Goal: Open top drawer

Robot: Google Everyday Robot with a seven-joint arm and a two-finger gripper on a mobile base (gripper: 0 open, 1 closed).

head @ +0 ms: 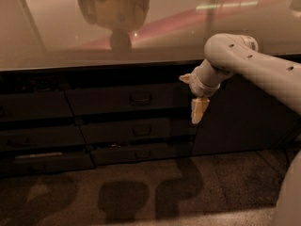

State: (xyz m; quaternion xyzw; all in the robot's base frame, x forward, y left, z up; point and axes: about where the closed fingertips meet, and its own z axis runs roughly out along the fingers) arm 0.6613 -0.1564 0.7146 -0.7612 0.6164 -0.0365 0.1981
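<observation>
The top drawer (117,99) is the tall dark grey front in the middle of the cabinet, just under the countertop. Its small dark pull handle (140,98) sits at its centre. The front looks flush with the fronts beside it. My gripper (198,110) hangs on the white arm (244,62) that reaches in from the right. It points downward in front of the drawer's right end, to the right of the handle and slightly lower. It holds nothing that I can see.
Two shallower drawer fronts (136,131) lie below the top drawer, and narrower fronts (37,105) stand to the left. A glossy countertop (56,36) runs above and reflects my head. A plain dark cabinet panel (235,121) is at the right. Speckled floor (141,192) lies in front.
</observation>
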